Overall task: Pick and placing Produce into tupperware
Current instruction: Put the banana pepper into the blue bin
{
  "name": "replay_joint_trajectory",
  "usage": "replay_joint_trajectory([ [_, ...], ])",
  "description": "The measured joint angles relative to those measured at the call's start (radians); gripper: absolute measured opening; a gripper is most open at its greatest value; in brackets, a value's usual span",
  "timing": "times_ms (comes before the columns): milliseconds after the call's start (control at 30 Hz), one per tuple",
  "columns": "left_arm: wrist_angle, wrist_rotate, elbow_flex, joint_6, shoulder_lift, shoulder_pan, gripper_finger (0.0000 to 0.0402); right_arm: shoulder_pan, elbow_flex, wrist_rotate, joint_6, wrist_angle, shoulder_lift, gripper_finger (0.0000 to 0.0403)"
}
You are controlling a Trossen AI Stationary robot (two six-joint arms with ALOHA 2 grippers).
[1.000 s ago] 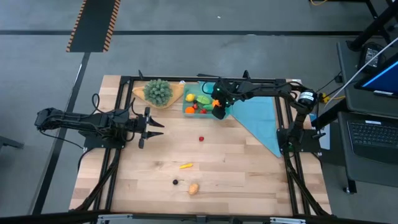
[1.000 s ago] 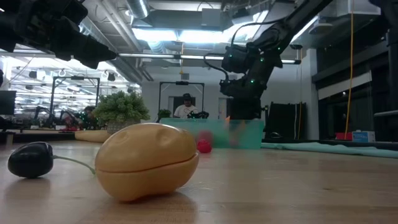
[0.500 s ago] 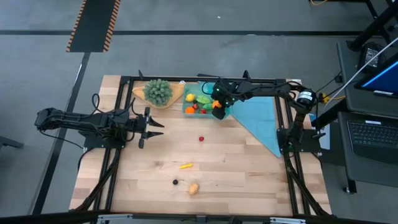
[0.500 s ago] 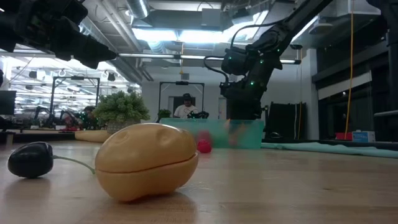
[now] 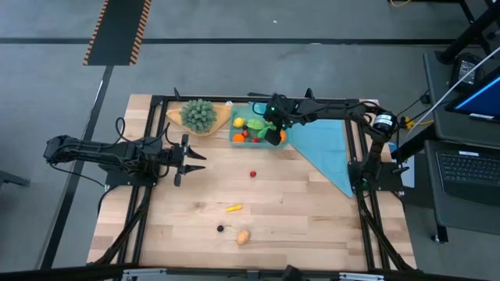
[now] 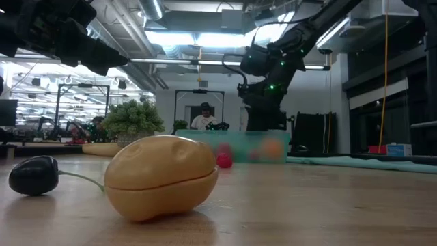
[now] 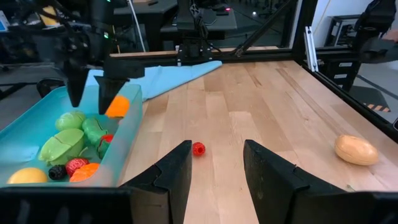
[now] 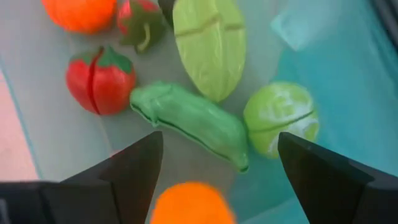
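The tupperware (image 5: 244, 125) stands at the table's far edge, holding several toy fruits: a red tomato (image 8: 99, 79), a green cucumber (image 8: 189, 121), a lime (image 8: 280, 118) and a leafy green (image 8: 208, 43). My right gripper (image 5: 273, 126) hangs open above the container's right end, with a round orange fruit (image 8: 193, 202) loose between and below its spread fingers. My left gripper (image 5: 195, 160) waits open over the table's left side. A red berry (image 5: 252, 174), a yellow-orange piece (image 5: 233, 208), a dark piece (image 5: 220, 229) and a tan potato (image 5: 244, 236) lie on the wood.
A bushy green plant in a tan wooden dish (image 5: 199, 115) stands left of the container. A teal cloth (image 5: 324, 144) lies to the container's right. A black frame runs along the table's edges. Bare wood stretches between the arms and toward the near edge.
My right gripper has moved slightly toward the table's far edge. The orange fruit it carried has left the fingers and now sits low at the container's right end.
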Motion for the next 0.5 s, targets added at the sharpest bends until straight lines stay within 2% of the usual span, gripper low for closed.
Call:
replay_joint_trajectory([
  [267, 0.000, 0.000, 0.000, 0.000, 0.000, 0.000, 0.0137, 0.000, 0.123, 0.000, 0.017, -0.050, -0.001, 0.0319],
  [500, 0.000, 0.000, 0.000, 0.000, 0.000, 0.000, 0.0137, 0.000, 0.129, 0.000, 0.055, -0.016, -0.001, 0.0320],
])
